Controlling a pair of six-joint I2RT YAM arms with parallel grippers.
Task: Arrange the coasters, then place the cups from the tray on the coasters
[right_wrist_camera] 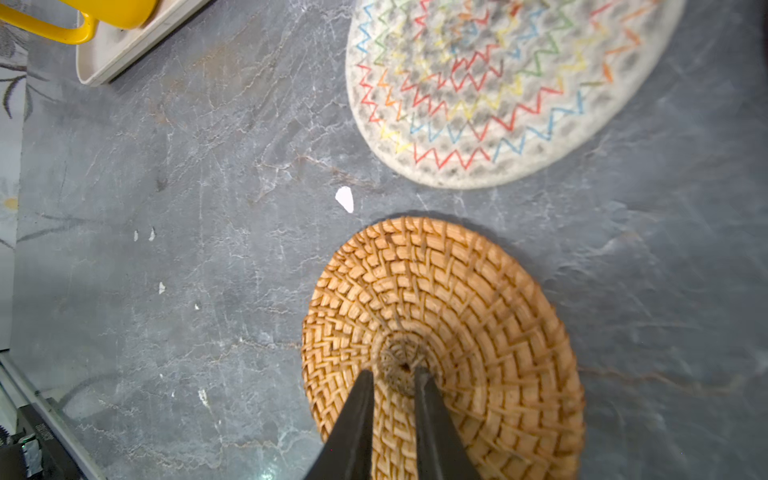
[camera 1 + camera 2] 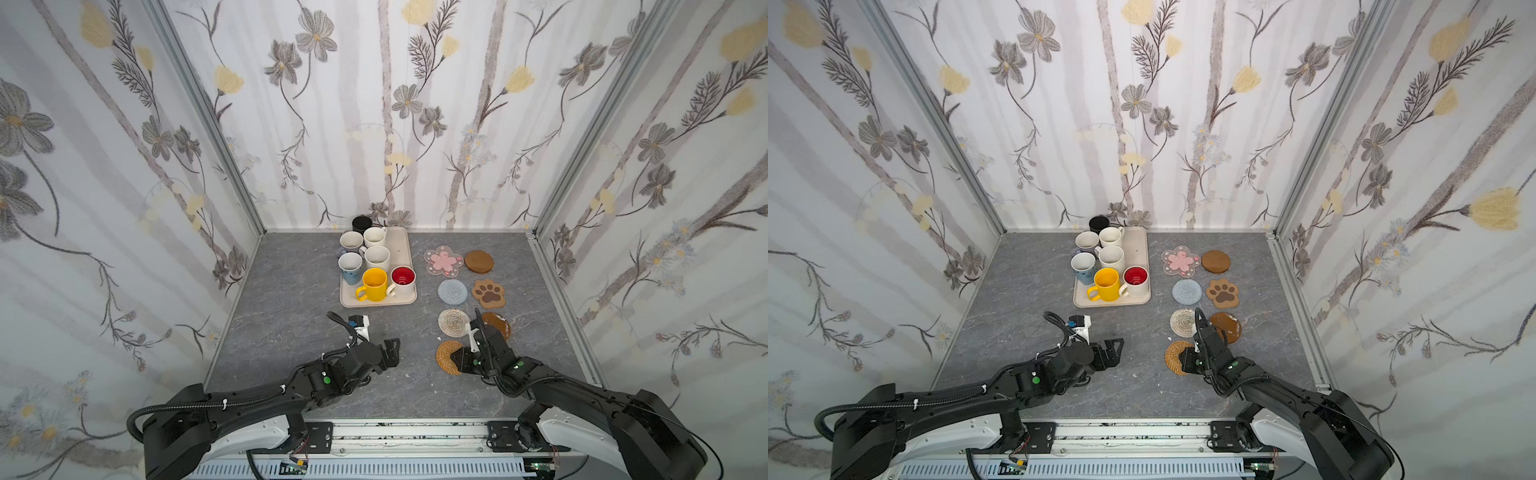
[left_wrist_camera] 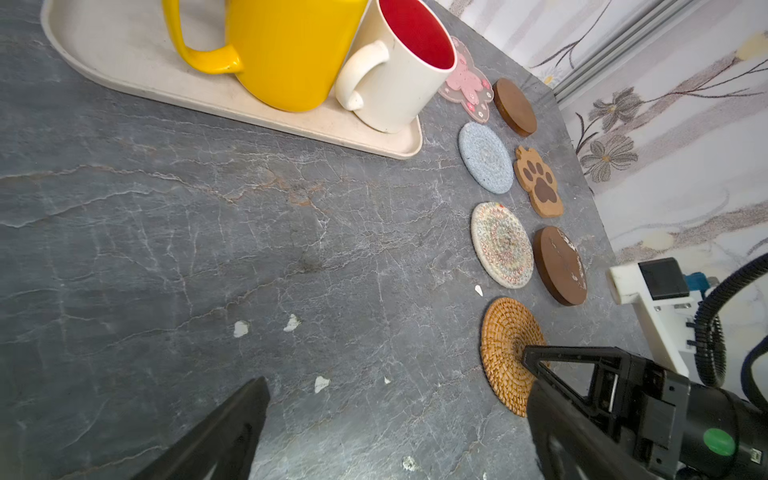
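Subject: tan round rattan coaster (image 2: 445, 353), lying flat on the grey marble-patterned bench (image 2: 291, 332), lower right of centre in both top views, lowest of four in the left-hand column of coasters; right tool (image 1: 392, 372) upon it, jaws drawn nearly together about the raised central knot, apparently nipping it; being a disc, it has no long axis and no heading, its weave spiralling out from that knot. Above it in the frame, each apart from the next: beige woven round coaster with coloured zigzag stitching (image 2: 454, 322), grey-blue woven round coaster (image 2: 452, 291), clear flower-shaped coaster with pink blossom (image 2: 443, 261); second column to their right: brown disc coaster flecked white (image 2: 498, 326), brown paw-shaped coaster (image 2: 489, 293) with toes toward the top of the frame, plain brown disc coaster (image 2: 478, 262); both columns run up the frame, parallel to the long axis of the beige rectangular tray (image 2: 401, 245) at centre. Progress, as judged: arranging all but complete, this coaster the last in hand; cup stage not begun, all seven cups, yellow mug (image 2: 374, 284) nearest, standing on the tray, none on a coaster; left tool (image 2: 392, 352), lower centre, jaws wide apart, empty, over bare bench.
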